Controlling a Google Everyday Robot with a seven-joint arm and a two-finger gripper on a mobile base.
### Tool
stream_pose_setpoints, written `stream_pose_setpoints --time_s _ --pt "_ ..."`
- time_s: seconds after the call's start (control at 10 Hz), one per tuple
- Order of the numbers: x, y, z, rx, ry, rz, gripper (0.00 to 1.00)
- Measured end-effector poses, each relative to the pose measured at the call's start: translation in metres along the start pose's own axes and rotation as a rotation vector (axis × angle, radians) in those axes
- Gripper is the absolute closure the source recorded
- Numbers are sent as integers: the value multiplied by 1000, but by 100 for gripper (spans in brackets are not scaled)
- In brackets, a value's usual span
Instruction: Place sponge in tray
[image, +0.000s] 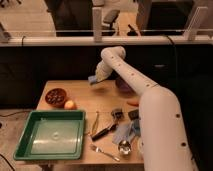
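Note:
A green tray (30, 135) sits at the front left of the wooden table. My white arm reaches from the lower right across the table to the far edge. My gripper (96, 78) is at the back middle of the table, above the surface, with a light blue sponge (93, 80) at its tip. The sponge is well to the right of and behind the tray.
A brown bowl (56, 96) and an orange fruit (70, 105) lie behind the tray. A dark purple bowl (122, 84) and an orange carrot-like item (132, 103) sit by the arm. Tongs (104, 131), a fork (104, 152), a spoon (124, 146) and a blue cloth (125, 132) lie at the front right.

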Motion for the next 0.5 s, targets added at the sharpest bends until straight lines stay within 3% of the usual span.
stream_pose_setpoints --time_s 0.5 --pt "-81 7 -27 4 -141 -235 97"
